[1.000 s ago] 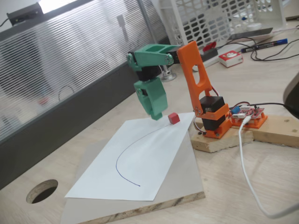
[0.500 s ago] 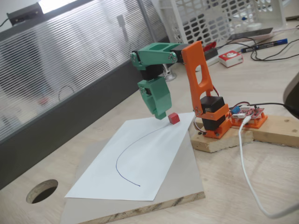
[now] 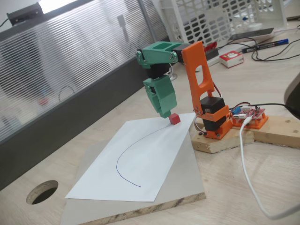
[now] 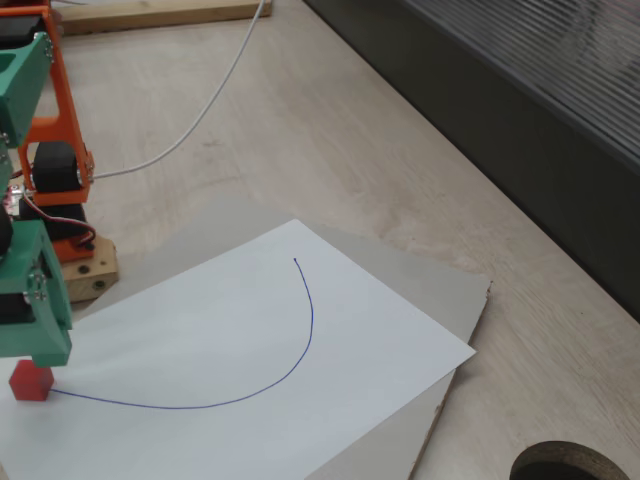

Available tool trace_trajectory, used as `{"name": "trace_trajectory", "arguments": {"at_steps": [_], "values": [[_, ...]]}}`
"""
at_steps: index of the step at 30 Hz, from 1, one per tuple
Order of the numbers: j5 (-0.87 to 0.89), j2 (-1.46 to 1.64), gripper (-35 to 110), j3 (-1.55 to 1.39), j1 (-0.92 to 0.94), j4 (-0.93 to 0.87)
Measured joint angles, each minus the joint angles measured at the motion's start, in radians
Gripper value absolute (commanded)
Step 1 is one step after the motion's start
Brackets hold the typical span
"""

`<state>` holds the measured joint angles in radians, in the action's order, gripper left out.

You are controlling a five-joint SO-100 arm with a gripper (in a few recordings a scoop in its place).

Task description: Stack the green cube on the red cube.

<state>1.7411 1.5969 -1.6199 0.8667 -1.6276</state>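
End effector (image 3: 165, 112) poised over red cube (image 3: 175, 119) at the pen line's end
Tip just above the cube; it is closed, but can't tell whether it carries the green cube

Open white paper (image 4: 250, 340) all round the red cube (image 3: 175, 119), hand (image 3: 165, 112) close above.
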Motion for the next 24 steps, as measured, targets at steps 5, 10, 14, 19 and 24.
{"name": "trace_trajectory", "arguments": {"at_steps": [5, 10, 14, 19, 24], "values": [[0.000, 0.000, 13, -0.018, 0.041, -0.002], [0.000, 0.000, 13, -0.018, 0.058, -0.002], [0.002, 0.000, 13, -0.018, 0.063, -0.002], [0.002, 0.000, 13, -0.018, 0.075, 0.000], [0.002, 0.000, 13, -0.018, 0.075, 0.000]]}}
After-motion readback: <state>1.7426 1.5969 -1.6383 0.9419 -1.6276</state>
